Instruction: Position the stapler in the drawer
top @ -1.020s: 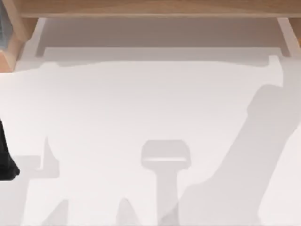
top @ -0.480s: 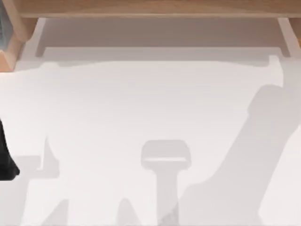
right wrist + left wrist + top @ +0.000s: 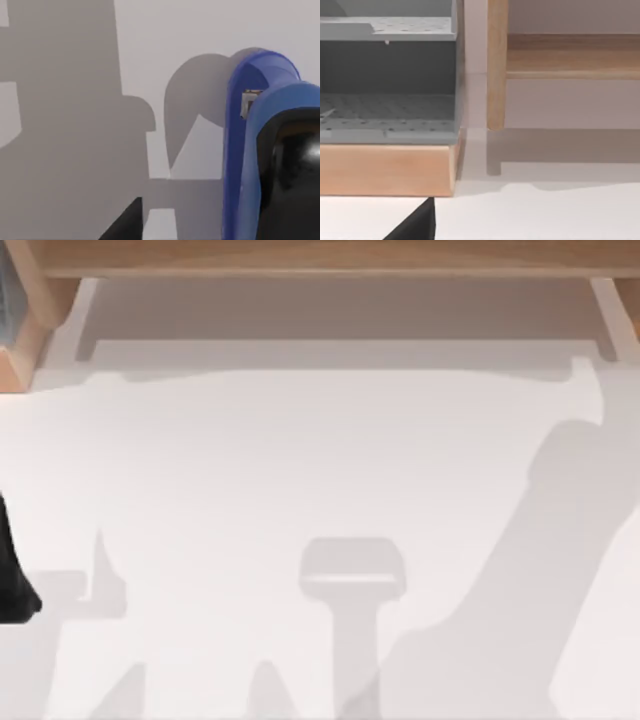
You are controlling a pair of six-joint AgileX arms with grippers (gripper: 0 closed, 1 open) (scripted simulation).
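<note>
Stapler (image 3: 265, 150) is sitting close under your right wrist camera, over the white counter (image 3: 300, 460); whether that hand is gripping it, I cannot tell. Keep it level while heading toward the wooden drawer (image 3: 330, 310) at the counter's far edge.

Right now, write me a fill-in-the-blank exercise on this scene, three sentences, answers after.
1. The stapler close to the right wrist camera has a glossy ____ body.
2. Its rounded end is ____.
3. In the left wrist view, a grey perforated rack sits on a ____ base.

Missing words: black; blue; wooden
</note>
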